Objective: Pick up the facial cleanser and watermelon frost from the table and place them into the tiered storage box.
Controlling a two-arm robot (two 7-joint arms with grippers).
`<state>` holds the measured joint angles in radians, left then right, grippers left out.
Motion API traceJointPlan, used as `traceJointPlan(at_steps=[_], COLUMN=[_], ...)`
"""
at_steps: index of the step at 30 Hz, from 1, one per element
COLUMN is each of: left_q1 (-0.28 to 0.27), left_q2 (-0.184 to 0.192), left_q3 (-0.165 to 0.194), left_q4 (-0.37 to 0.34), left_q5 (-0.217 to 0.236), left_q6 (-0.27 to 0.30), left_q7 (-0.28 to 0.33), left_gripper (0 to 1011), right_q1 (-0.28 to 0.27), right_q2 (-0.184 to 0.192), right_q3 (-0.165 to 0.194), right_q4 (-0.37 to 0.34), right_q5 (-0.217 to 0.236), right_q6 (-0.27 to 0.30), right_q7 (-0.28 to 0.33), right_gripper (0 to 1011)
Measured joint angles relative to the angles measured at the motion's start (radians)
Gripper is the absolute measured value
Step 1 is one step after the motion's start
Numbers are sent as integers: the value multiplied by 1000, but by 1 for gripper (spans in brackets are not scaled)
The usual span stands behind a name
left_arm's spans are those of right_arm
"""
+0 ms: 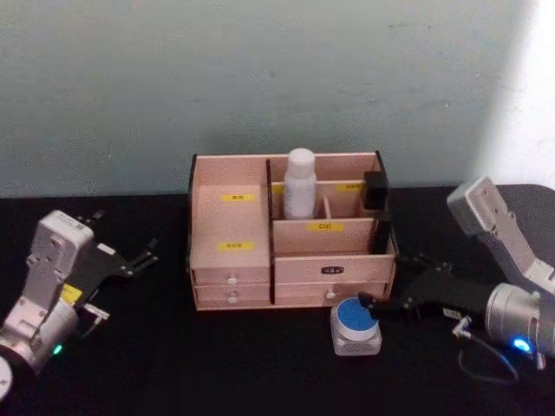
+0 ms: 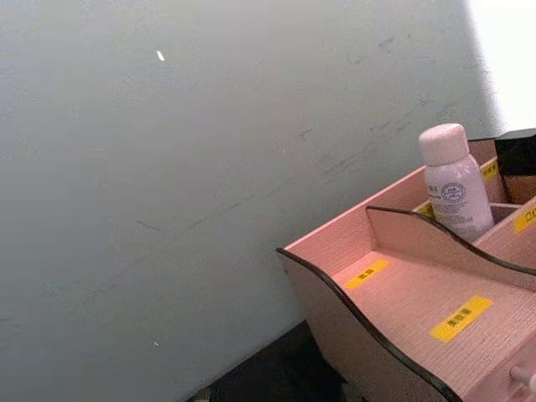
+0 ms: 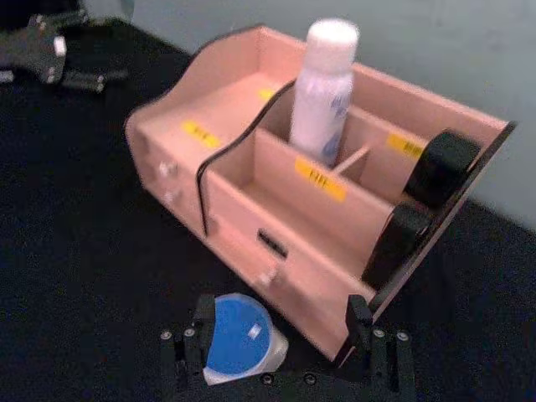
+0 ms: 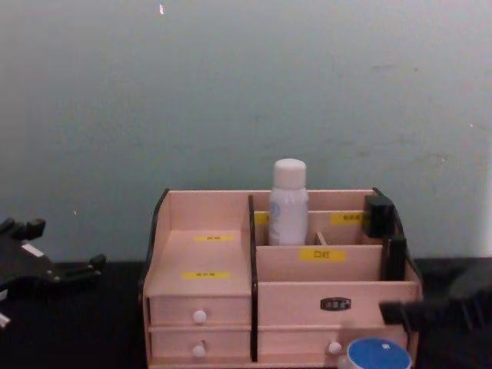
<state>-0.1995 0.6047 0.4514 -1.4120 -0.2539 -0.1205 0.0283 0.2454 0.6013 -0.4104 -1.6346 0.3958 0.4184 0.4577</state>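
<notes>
Both jaws spread: right gripper [image 3: 280, 316] at the watermelon frost [image 1: 356, 322], half cropped in chest view; left gripper [image 1: 121, 241] idle

Chest view's edge crops the watermelon frost [image 4: 375, 355].

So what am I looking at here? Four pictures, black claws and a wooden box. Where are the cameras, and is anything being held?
This is one robot with two arms, each ending in a two-fingered gripper. Four cameras caught the same moment: one on its head looking down, one on its chest looking across, and one on each wrist. On the black table stands the tiered storage box, with the facial cleanser upright in a back compartment. The watermelon frost, a blue-lidded jar, sits on the table in front of the box. The right gripper is open at the jar, close to it but not gripping. The left gripper rests open, off to the box's left. Nothing is held.
</notes>
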Motion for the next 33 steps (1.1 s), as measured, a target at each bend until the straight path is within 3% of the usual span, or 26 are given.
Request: traceJointPlan(at_steps=[11, 33], left_q1=[0, 0], left_q2=[0, 0], left_q3=[0, 0], left_q4=[0, 0], left_q5=[0, 0], left_q6=[0, 0], left_q7=[0, 0], left_gripper=[1001, 1001], right_q1=[-29, 33], right_q2=[25, -28], right_q3=[-23, -83], right_q4=[-14, 74], right_q5=[19, -2], right_q6=[16, 49], right_q7=[14, -1], right_gripper=[1000, 1000])
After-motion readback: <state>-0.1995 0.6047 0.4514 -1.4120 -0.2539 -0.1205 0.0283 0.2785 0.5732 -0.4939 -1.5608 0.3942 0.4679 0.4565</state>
